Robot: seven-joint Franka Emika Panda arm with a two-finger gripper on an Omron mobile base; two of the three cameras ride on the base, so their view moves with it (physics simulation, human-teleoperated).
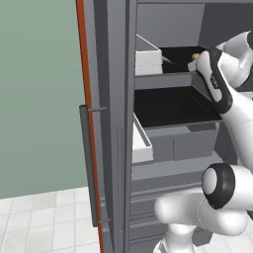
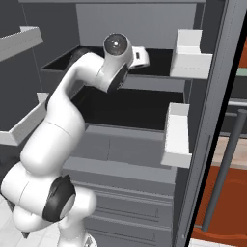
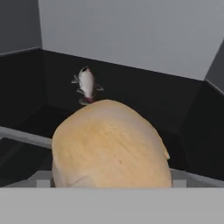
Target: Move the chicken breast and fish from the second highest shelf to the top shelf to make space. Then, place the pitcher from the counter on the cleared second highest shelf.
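Your arm reaches into the open fridge at the height of the top shelf (image 1: 170,53), the upper of the two black shelves. From the left base camera you see the hand at the shelf's front right, with a bit of the tan chicken breast (image 1: 196,57) showing just beside it. In the hand camera, the chicken breast (image 3: 109,146) sits right up against the pincer, so close that it hides the fingertips; you cannot tell from these pictures whether the pincer is closed on it or merely held against it. Beyond the chicken breast, farther from the pincer toward the back wall, the fish (image 3: 86,84) lies on the black floor of the top shelf, a slim silvery shape seen end-on, its near end seeming to touch the chicken breast. In the left base view the fish (image 1: 168,60) shows only as a thin grey sliver on that shelf. Below the pincer, the second highest shelf (image 1: 173,106) lies dark and flat, seen also from the right base camera (image 2: 130,108) under the arm's bent forearm. White door bins (image 2: 190,60) hang on the open door off to the pincer's right.
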